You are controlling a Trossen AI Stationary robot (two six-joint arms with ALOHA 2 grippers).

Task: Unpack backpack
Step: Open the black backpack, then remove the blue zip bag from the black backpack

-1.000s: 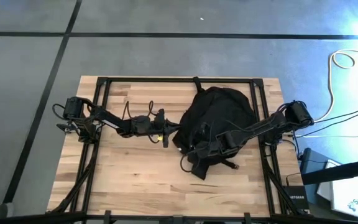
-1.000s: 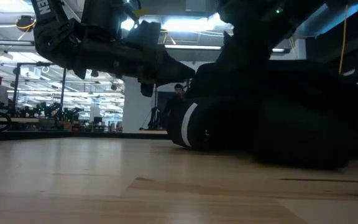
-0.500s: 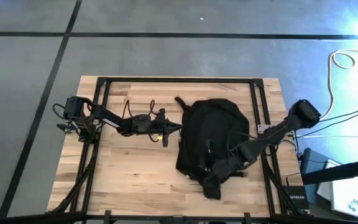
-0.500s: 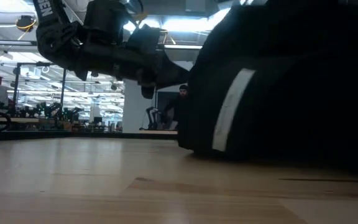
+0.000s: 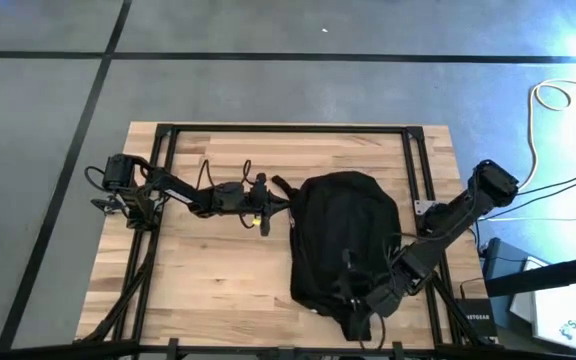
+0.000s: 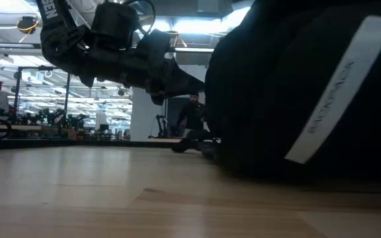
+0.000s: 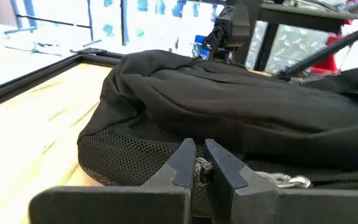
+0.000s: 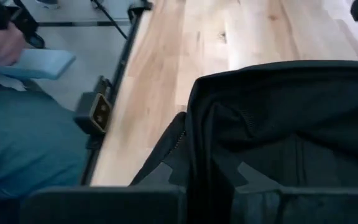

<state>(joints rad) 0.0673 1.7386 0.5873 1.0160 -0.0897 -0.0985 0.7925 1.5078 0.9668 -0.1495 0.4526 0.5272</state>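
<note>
Dragged toward six o'clock, backpack (image 5: pixel 340 240) now pinched at its near edge by right gripper (image 5: pixel 360 310), left gripper (image 5: pixel 286 207) shut and empty at nine o'clock; ready for opening, probably.

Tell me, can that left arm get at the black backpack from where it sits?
Probably yes. The left end effector is shut and empty at the backpack's left edge. Nothing lies between them. The right end effector grips the fabric at the bag's near end.
</note>
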